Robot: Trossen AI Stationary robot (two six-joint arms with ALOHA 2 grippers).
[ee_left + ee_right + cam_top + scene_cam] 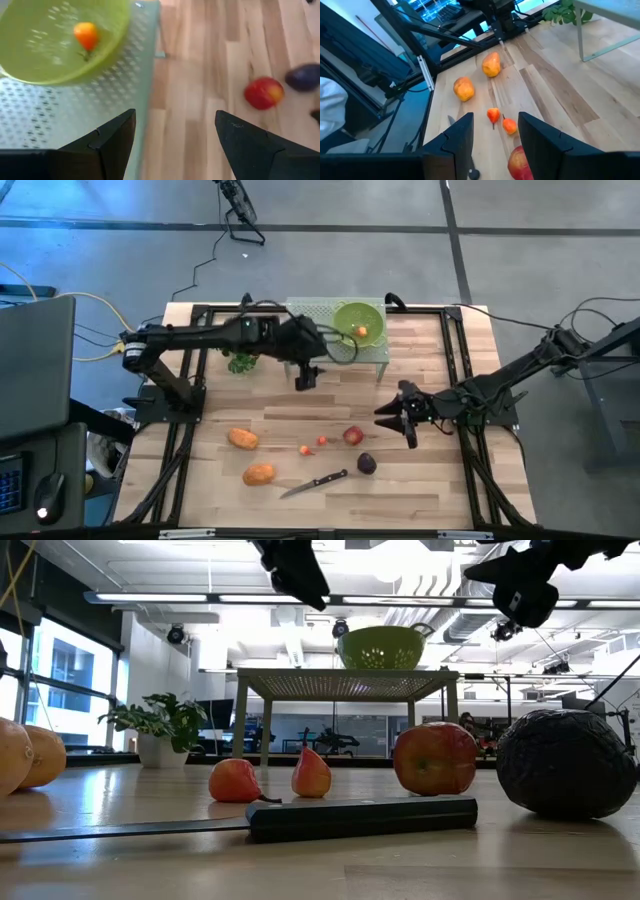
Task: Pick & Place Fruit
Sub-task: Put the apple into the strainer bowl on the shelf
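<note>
Two orange oval fruits (242, 438) (259, 474), two tiny fruits (306, 449) (322, 441), a red round one (353, 436) and a dark purple one (367, 464) lie on the table's near half. One small orange fruit (86, 35) lies inside the green colander (350, 318), which stands on a pale green perforated rack (380, 352). My left gripper (175, 117) is open and hovers by the rack's near edge (305, 375), touching nothing. My right gripper (495, 120) is open above the table, right of the red fruit (392, 420).
A black-handled knife (315, 483) lies near the table's near edge, between the orange ovals and the purple fruit. A green leafy bunch (240, 364) sits left of the rack. Black frame rails (185, 430) run along the table's sides.
</note>
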